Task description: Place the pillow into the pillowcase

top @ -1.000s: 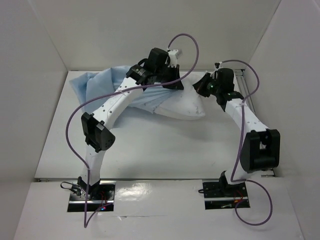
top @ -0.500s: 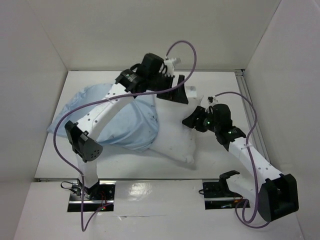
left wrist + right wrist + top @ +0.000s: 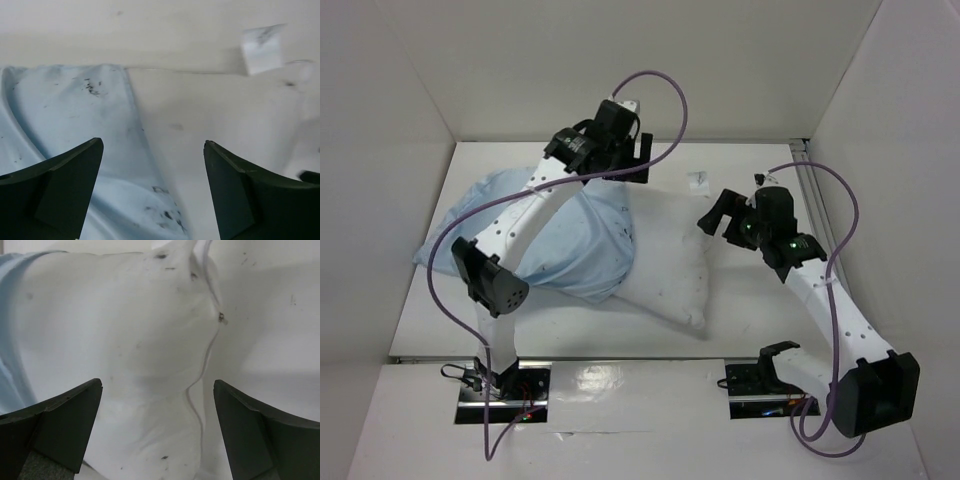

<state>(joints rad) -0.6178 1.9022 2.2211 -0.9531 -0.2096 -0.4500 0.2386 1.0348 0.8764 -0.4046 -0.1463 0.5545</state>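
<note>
The light blue pillowcase (image 3: 560,250) lies wrinkled on the left half of the table. The white pillow (image 3: 670,270) sticks out of its right side, about half covered. My left gripper (image 3: 635,165) hovers open over the far edge where the pillowcase (image 3: 75,115) meets the pillow (image 3: 210,115), holding nothing. My right gripper (image 3: 713,215) stands open just right of the pillow's bare end (image 3: 125,340), with nothing between its fingers. In the left wrist view the left gripper (image 3: 152,142) spans the pillowcase's hem. In the right wrist view the right gripper (image 3: 157,382) frames the pillow's seam.
A small white tag (image 3: 698,180) lies by the pillow's far edge. White walls close the table (image 3: 760,310) in on three sides. A metal rail (image 3: 815,200) runs along the right edge. Purple cables loop above both arms.
Both grippers have gone from shut to open and let go of the cloth. Pillow and pillowcase now rest lower on the table. The left gripper drew back left, the right one pulled back toward me.
</note>
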